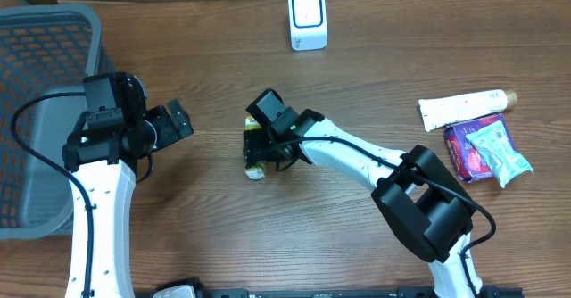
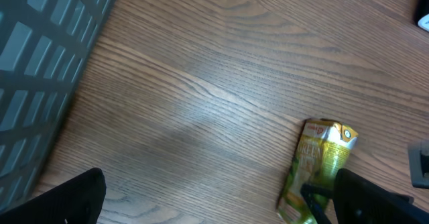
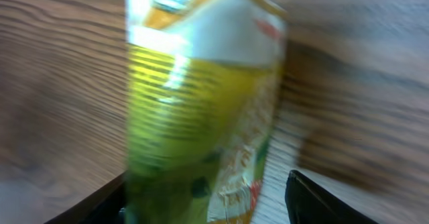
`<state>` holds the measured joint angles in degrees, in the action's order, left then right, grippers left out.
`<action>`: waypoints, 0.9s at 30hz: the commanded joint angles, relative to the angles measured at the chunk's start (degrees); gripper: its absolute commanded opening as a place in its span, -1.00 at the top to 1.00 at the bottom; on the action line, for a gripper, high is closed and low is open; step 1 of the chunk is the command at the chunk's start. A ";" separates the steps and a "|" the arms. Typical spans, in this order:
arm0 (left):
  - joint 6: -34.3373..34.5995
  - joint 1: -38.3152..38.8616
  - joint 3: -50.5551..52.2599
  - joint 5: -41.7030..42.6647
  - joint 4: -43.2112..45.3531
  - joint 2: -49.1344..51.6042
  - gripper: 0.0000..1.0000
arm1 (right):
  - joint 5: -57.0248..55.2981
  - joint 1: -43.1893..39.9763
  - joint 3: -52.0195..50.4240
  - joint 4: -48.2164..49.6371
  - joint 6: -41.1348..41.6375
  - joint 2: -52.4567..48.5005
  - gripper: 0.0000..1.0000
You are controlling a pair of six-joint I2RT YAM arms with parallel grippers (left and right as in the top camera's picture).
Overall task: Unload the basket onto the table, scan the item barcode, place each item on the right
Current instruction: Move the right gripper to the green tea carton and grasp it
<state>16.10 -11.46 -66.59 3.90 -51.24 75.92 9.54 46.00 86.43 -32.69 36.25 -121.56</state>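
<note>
Two pincers have their jaws apart: the right pincer straddles, unclamped, the yellow-green packet lying in the middle of the table, long axis front to back, while the left pincer hangs wide open well to its left.

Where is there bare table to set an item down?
Bare wood lies between the scanner and the tube, and near the front edge between the left arm and the right arm. Crowded: around the green packet at the right gripper, and the far right, where packets sit beside the tube.
</note>
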 commanded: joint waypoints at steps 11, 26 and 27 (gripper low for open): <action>-1.09 -0.02 0.11 0.15 0.09 -0.55 -0.99 | 10.69 -14.14 1.40 -13.09 -31.52 0.15 -0.38; -1.09 -0.04 0.11 0.15 0.09 -0.55 -0.99 | -23.61 -7.19 1.49 -10.78 -45.33 0.13 -0.15; -1.09 -0.04 0.11 0.15 0.09 -0.55 -0.99 | -25.05 -6.64 1.49 -10.73 -45.33 0.13 -0.11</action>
<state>16.10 -11.46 -66.59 3.90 -51.24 75.92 -4.82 37.10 86.87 -43.72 -7.70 -121.56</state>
